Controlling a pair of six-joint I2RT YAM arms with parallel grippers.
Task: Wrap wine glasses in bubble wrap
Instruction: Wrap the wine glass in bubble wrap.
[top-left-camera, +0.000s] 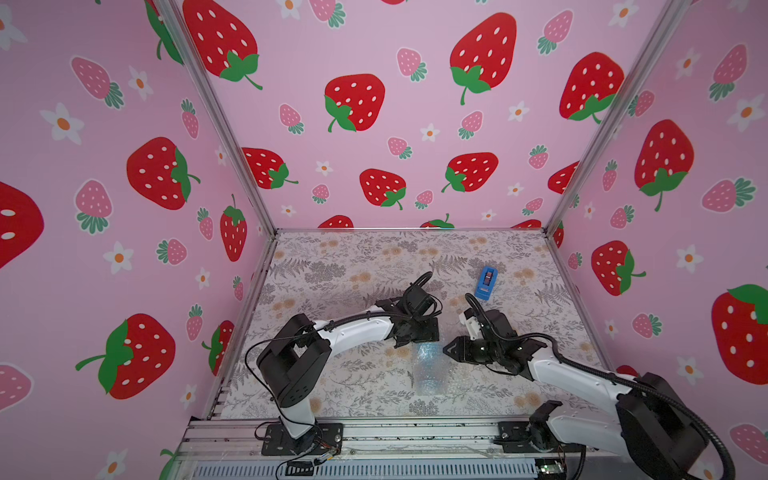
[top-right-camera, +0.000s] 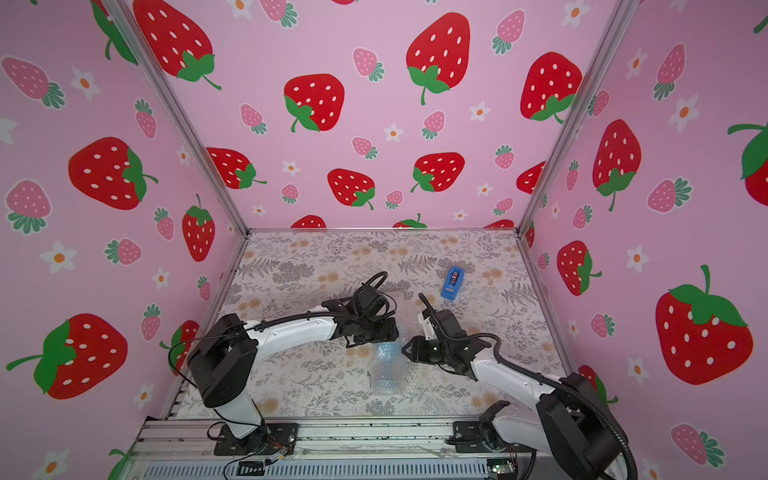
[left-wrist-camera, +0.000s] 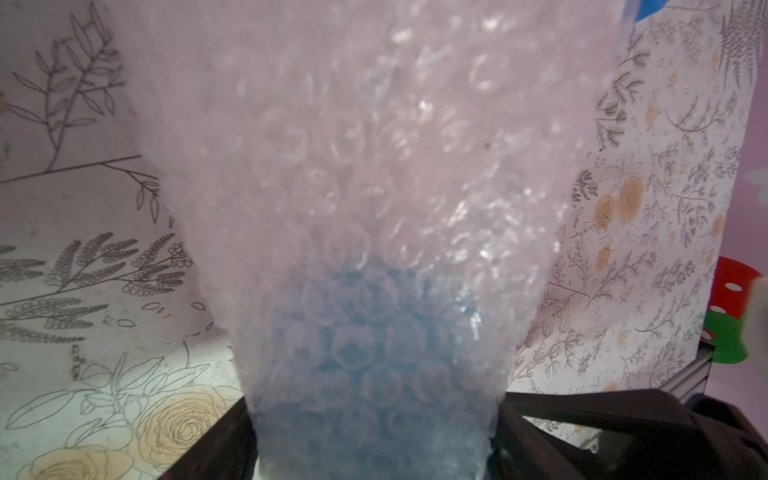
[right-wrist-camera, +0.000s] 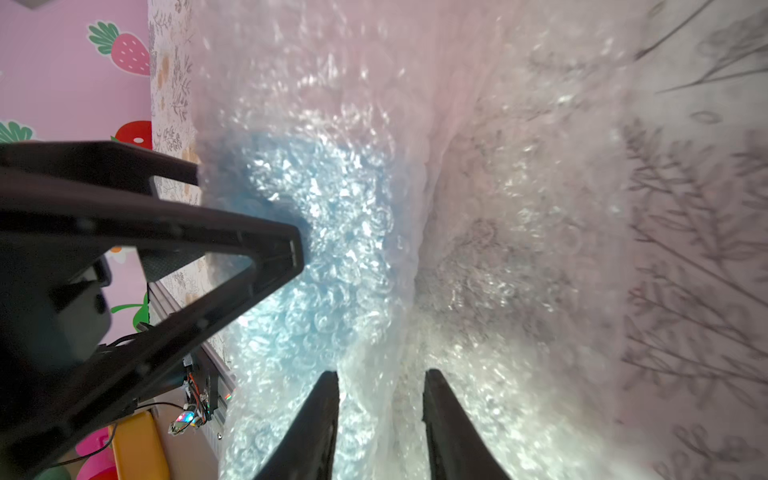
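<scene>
Your left arm (top-left-camera: 357, 332) is arching in from the near rail (top-left-camera: 415, 432), wrist tipped down, and the left gripper (top-left-camera: 417, 338) is straddling the bundle. Its jaws are standing wide, fingers (left-wrist-camera: 540, 419) closing in on both sides, not yet holding the goblet (left-wrist-camera: 365, 353) through its covering. Your right arm (top-left-camera: 573, 374) is lying low, the right gripper (right-wrist-camera: 380, 415) pointing across at the bundle with jaws partway apart and a fold of bubble wrap (right-wrist-camera: 478, 208) between them — pinching or not, I cannot tell. It's all sitting mid-table on the floral table (top-left-camera: 353, 257), strawberry walls (top-left-camera: 374, 104) around, a blue tape dispenser (top-left-camera: 486, 282) lying well behind. The goblet is showing as a pale blue blur inside the shiny wrap.
</scene>
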